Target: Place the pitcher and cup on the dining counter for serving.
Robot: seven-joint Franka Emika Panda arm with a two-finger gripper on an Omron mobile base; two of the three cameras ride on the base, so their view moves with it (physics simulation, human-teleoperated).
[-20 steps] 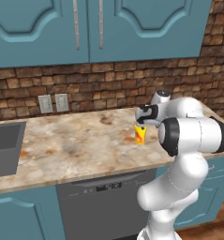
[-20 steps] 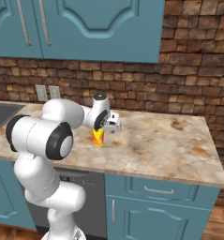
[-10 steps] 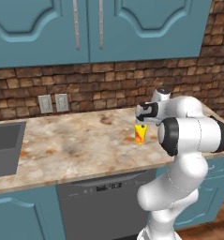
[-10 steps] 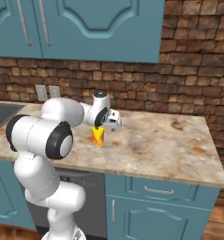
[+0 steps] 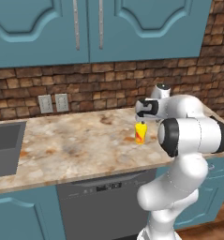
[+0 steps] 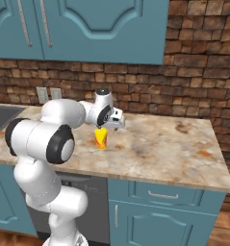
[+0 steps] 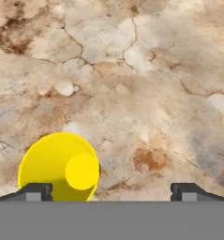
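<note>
The cup (image 5: pixel 140 132) is a small yellow tumbler with an orange-red lower part. It stands upright on the marbled counter (image 5: pixel 76 145) in front of the brick backsplash, also in the right base view as the cup (image 6: pixel 101 138). My gripper (image 5: pixel 144 119) hangs just above it, open and holding nothing. In the hand view the cup (image 7: pixel 57 168) lies low and left, under the left fingertip (image 7: pixel 37 191), off the middle of my gripper (image 7: pixel 111 192). The pitcher and the dining counter are out of view.
A dark sink (image 5: pixel 4 145) is set into the counter at the far left. Two wall outlets (image 5: pixel 54 102) sit on the brick. Teal upper cabinets (image 5: pixel 99 28) hang overhead, and a dishwasher (image 5: pixel 104 206) is under the counter edge.
The hand has risen slightly in the left base view, staying just above the cup. The cup has not moved and the jaws stay open.
</note>
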